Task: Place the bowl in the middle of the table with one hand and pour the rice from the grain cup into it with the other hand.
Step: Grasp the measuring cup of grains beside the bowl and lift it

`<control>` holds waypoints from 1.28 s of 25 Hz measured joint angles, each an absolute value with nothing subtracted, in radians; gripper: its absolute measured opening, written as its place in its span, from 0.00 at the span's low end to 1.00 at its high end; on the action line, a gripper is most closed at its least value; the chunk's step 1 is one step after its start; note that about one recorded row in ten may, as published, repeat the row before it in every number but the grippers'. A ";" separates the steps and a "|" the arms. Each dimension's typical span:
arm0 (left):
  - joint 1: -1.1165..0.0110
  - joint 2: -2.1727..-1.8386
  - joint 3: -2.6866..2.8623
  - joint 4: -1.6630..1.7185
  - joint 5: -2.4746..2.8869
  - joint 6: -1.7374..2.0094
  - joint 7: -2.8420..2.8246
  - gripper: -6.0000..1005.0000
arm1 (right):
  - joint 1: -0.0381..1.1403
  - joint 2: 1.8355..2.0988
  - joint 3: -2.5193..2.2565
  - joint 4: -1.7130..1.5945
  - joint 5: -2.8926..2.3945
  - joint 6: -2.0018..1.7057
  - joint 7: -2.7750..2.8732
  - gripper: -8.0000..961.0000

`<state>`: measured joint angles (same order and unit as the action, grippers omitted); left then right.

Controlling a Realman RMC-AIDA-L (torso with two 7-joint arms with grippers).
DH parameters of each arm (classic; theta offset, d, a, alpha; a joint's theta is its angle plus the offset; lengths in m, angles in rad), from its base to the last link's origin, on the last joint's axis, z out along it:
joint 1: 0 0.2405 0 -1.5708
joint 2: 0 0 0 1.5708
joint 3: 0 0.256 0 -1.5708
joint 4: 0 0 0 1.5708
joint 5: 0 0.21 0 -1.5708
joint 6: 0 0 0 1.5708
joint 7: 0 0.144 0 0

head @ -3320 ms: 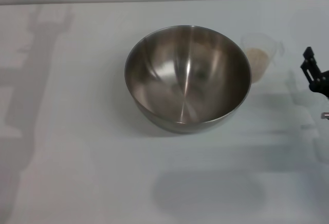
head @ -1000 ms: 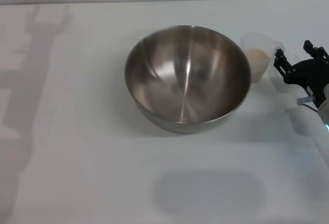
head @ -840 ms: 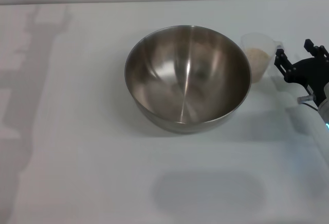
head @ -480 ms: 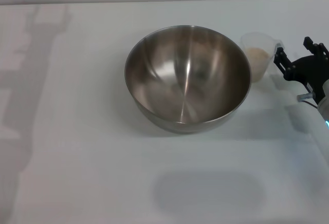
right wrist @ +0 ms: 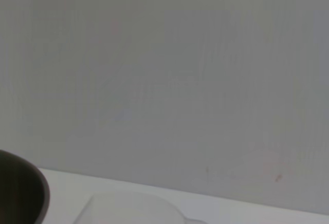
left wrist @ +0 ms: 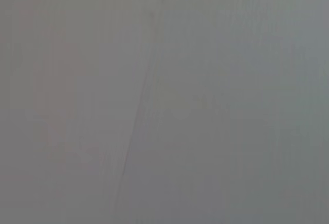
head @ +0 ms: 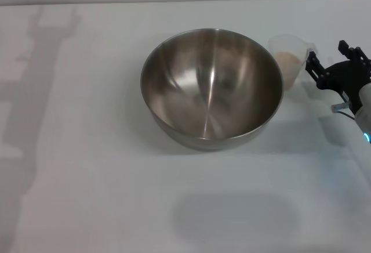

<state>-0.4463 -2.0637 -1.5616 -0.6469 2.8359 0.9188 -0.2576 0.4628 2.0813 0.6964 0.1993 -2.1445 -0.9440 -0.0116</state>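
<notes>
The shiny steel bowl (head: 211, 87) stands upright near the middle of the white table (head: 87, 148), and I see nothing inside it. Just to its right stands the clear grain cup (head: 288, 61), with pale rice (head: 289, 59) in it and its handle on the right side. My right gripper (head: 331, 58) is open beside the cup. One black finger (head: 312, 64) is close to the handle; I cannot tell if it touches. The right wrist view shows the bowl's dark rim (right wrist: 25, 190) and the cup's rim (right wrist: 128, 206). My left gripper is out of view.
Shadows of the arms fall on the left part of the table and on the front centre. The left wrist view shows only a plain grey surface. A grey wall runs behind the table's far edge.
My right gripper has come in from the table's right edge to the cup's handle. The cup seems nudged slightly left. The bowl has not moved.
</notes>
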 joint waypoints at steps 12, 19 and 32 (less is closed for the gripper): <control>-0.446 -2.065 -1.562 -0.635 2.834 0.934 -0.258 0.83 | 0.474 2.082 0.695 0.204 -2.144 -0.923 -0.016 0.65; -0.449 -2.065 -1.562 -0.635 2.833 0.934 -0.258 0.83 | 0.485 2.083 0.689 0.204 -2.144 -0.919 -0.016 0.35; -0.446 -2.065 -1.562 -0.635 2.832 0.947 -0.259 0.83 | 0.496 2.085 0.641 0.207 -2.144 -0.900 -0.017 0.21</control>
<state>-0.4458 -2.0647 -1.5616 -0.6347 2.8322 0.9473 -0.2589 0.4963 2.0851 0.6411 0.2069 -2.1445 -0.9003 -0.0169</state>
